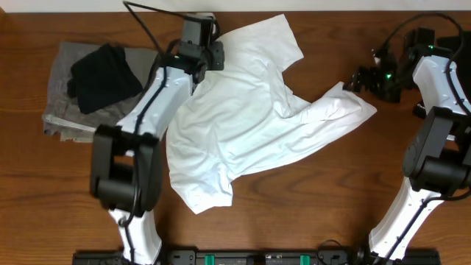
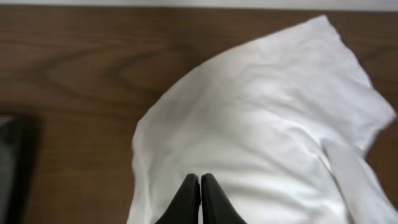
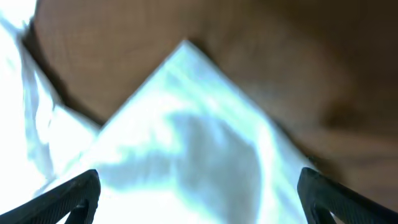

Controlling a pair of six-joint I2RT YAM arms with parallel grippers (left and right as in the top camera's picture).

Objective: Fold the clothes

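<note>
The white T-shirt (image 1: 250,118) lies crumpled and partly spread on the wooden table, with no print showing. My left gripper (image 1: 213,55) is at the shirt's far left edge. In the left wrist view its fingertips (image 2: 199,180) are pressed together over the white cloth (image 2: 267,118), with no cloth seen between them. My right gripper (image 1: 357,78) is just past the shirt's right corner (image 1: 360,107). In the right wrist view its fingers (image 3: 199,193) are spread wide, with that pointed corner (image 3: 186,112) below and between them, blurred.
A grey garment (image 1: 62,88) with a black garment (image 1: 103,73) on top lies at the far left of the table. A dark edge (image 2: 9,162) shows at the left of the left wrist view. Bare wood (image 1: 309,199) surrounds the shirt.
</note>
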